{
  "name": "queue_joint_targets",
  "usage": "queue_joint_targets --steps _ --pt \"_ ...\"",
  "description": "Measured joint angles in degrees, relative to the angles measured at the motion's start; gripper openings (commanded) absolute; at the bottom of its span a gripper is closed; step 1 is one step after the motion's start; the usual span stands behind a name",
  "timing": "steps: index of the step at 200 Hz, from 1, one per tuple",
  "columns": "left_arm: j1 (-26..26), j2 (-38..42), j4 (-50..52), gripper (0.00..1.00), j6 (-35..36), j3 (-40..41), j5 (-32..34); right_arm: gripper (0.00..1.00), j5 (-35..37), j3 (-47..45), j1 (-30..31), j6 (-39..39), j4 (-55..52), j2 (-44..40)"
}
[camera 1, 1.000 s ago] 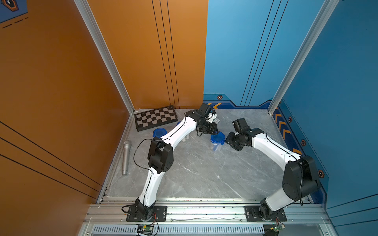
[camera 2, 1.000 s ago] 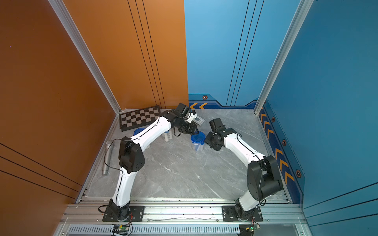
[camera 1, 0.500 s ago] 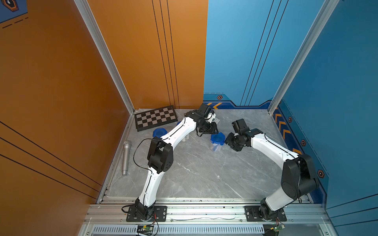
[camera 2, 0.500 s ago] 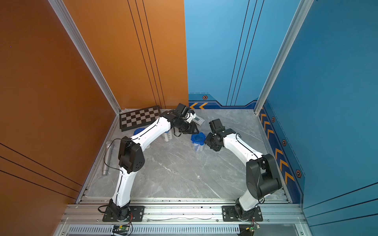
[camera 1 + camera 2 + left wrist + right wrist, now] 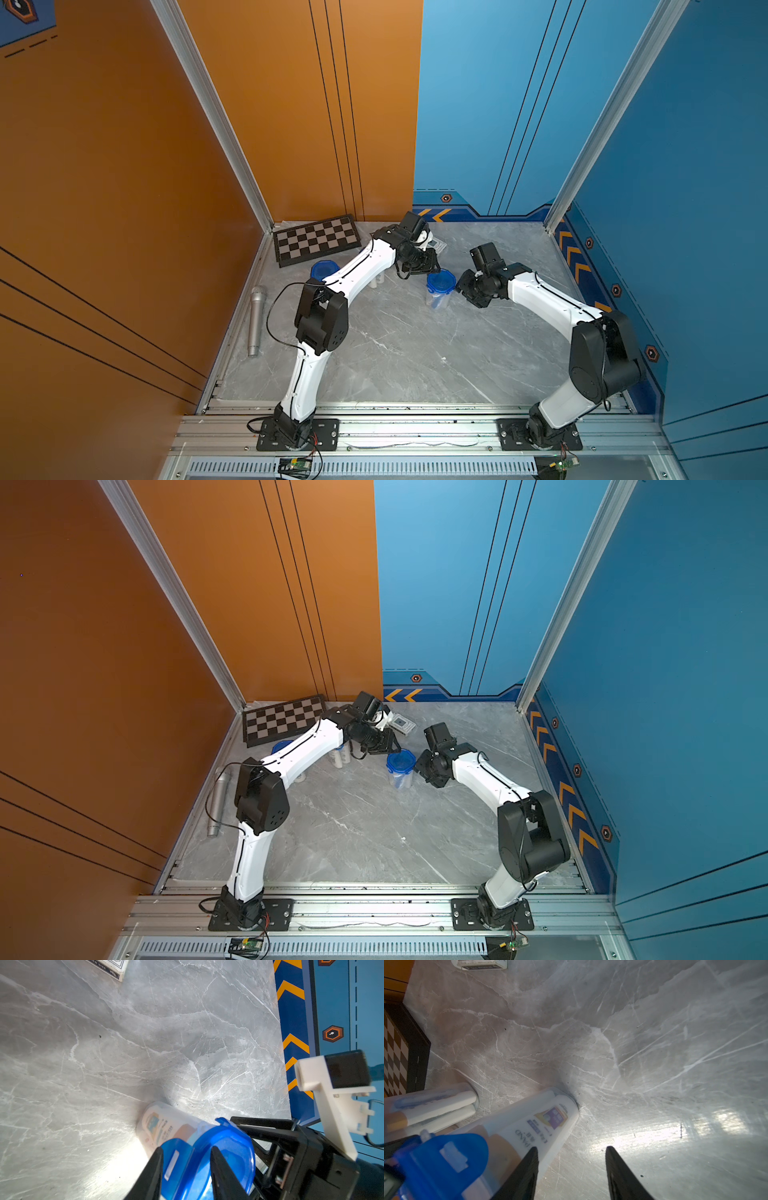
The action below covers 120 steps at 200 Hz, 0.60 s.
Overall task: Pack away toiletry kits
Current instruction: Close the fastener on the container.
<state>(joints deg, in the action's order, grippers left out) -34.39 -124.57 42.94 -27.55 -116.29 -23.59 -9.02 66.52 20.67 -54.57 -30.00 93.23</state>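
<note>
In both top views, 1 filled clear cup [image 5: 438, 296] wears its blue lid [image 5: 440, 279] between the grippers. A 2nd blue lid [image 5: 322, 269] shows behind the left arm, and white toiletries [image 5: 379, 281] beside it stand in a 3rd clear cup, its blue lid partly hidden by the arm. Left wrist view: the left gripper [image 5: 187, 1148] straddles the lid's clip tab [image 5: 176, 1159], and whether it pinches I cannot tell. Right wrist view: the right gripper [image 5: 572, 1148] is spread and empty, with 1 finger [image 5: 529, 1169] against the cup's wall.

1. Lid [image 5: 440, 279]: translucent blue, on a clear cup [image 5: 437, 299].
2. Chessboard [image 5: 316, 240]: pale and dark squares, black frame.
3. Table [image 5: 407, 357]: grey marble, white veins.
4. Microphone [image 5: 255, 320]: silver-grey.
5. Orange wall [image 5: 124, 166]; blue wall [image 5: 685, 166] with orange chevrons [image 5: 575, 254].
6. Left arm [image 5: 361, 270] and right arm [image 5: 548, 299]: white, black joints.
</note>
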Motion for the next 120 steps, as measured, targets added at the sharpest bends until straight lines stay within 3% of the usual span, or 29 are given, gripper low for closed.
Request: queue_joint_targets --steps 55,78,98,120 --pt "0.0 0.0 0.1 0.39 -0.9 0.0 0.0 0.58 0.0 -0.5 0.0 0.0 0.9 0.0" --pt "0.2 0.0 0.1 0.44 -1.0 0.0 0.0 0.59 0.0 -0.5 0.0 0.0 1.2 0.0" --pt "0.6 0.1 0.3 0.6 -1.2 0.0 -0.5 0.62 0.0 -0.6 0.0 0.1 2.1 0.0" --pt "1.1 0.2 0.6 0.68 -0.9 0.0 -1.7 0.65 0.0 -0.7 -0.1 0.5 2.5 -0.9"
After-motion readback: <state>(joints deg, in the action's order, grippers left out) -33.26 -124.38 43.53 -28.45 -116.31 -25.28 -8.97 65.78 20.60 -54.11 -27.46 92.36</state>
